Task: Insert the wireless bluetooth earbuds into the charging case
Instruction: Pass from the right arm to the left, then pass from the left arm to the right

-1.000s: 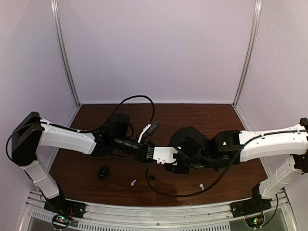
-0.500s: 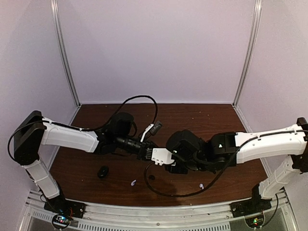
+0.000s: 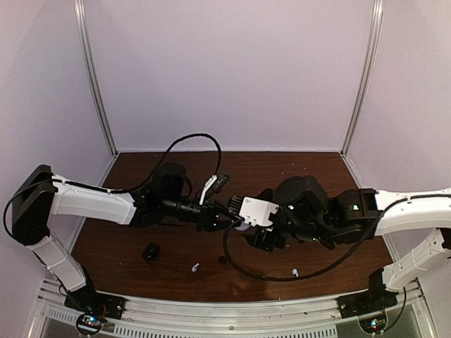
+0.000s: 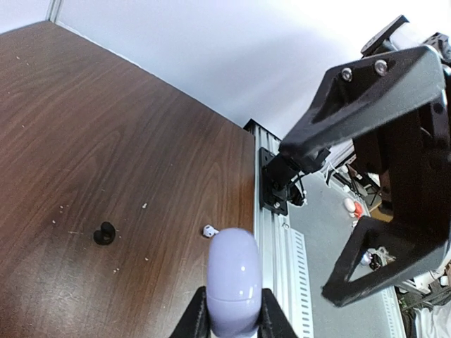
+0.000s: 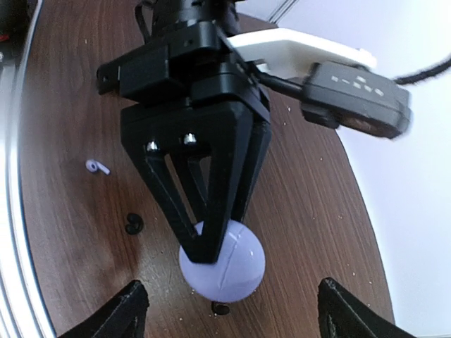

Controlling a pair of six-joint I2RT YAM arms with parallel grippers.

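1. The charging case looked like smooth, glossy plastic.
2. The table showed dark wood grain with a soft sheen and scattered specks.
3. The left gripper was matt black plastic.
4. Its screws were probably bare metal.

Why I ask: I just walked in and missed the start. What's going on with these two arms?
The left end effector is clamped on a rounded pale case, which looks closed, holding it above the table. The right end effector is open, facing the case, apparently without touching it. A white earbud, a second white earbud and a black earbud lie loose on the wood; none is in the case yet.
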